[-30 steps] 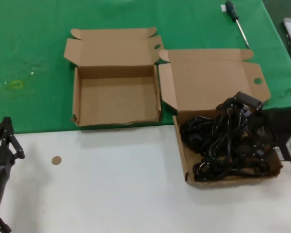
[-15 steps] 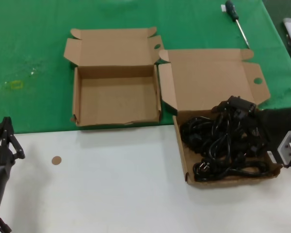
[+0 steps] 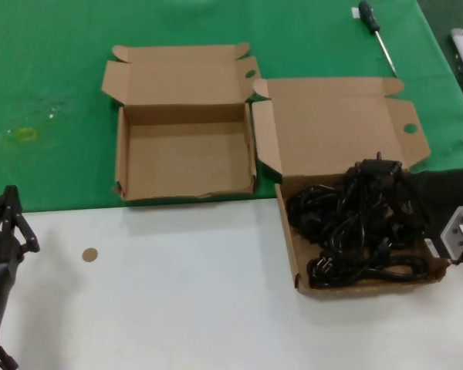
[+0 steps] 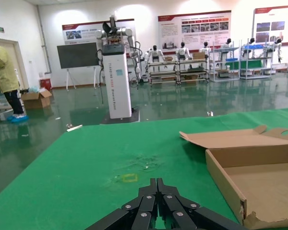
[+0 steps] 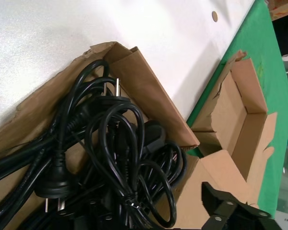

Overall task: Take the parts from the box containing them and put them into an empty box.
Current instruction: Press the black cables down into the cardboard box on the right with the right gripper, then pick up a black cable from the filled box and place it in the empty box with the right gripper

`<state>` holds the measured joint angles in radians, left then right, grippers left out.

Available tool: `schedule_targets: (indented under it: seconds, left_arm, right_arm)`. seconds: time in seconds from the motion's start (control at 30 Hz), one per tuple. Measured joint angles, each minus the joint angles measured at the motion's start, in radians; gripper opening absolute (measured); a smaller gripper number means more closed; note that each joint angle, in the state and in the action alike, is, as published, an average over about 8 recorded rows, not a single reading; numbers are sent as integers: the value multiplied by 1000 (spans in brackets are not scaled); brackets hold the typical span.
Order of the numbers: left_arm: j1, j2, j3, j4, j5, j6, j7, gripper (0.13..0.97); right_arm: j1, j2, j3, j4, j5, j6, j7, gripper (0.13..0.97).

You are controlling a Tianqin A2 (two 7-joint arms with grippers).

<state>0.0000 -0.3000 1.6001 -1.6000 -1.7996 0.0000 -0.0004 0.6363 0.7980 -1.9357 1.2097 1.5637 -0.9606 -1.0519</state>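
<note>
Cables (image 3: 355, 231) lie tangled right under the right gripper (image 3: 382, 173), jaw state unclear; the left gripper (image 3: 4, 223), jaws pressed together, sits far off.

Green cloth (image 3: 54, 69) over white table (image 3: 177, 308); hall with wall posters (image 4: 194, 29).

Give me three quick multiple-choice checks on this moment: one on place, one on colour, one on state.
1. Where do the power cables lie?
A. In the larger box
B. In the smaller box
C. On the green cloth

2. What colour are the cables?
A. White
B. Black
C. Orange

3. What state is the smaller box in?
A. Shut
B. Open, holding cables
C. Open and empty

Answers: 1 A, the tangle sits inside the larger box by the right end effector. 2 B, both head and right wrist views show black cords. 3 C, its lid is up and its floor bare.
</note>
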Motion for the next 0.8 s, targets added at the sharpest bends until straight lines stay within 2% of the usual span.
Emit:
schedule_targets:
  seconds: [0.07, 0.33, 0.47, 0.73, 0.8]
  left_arm:
    - [0, 0, 0, 0, 0, 0, 0, 152]
    - [0, 0, 0, 0, 0, 0, 0, 152]
    - [0, 0, 0, 0, 0, 0, 0, 152]
    - [0, 0, 0, 0, 0, 0, 0, 152]
    - [0, 0, 0, 0, 0, 0, 0, 152]
  right_arm:
    - [1, 1, -1, -2, -1, -1, -1, 700]
    - [-5, 4, 0, -9, 7, -10, -9, 478]
    - [-8, 4, 2, -11, 13, -15, -11, 478]
    - [-6, 7, 6, -10, 16, -18, 6, 300]
    - [-4, 11, 7, -6, 15, -18, 17, 292]
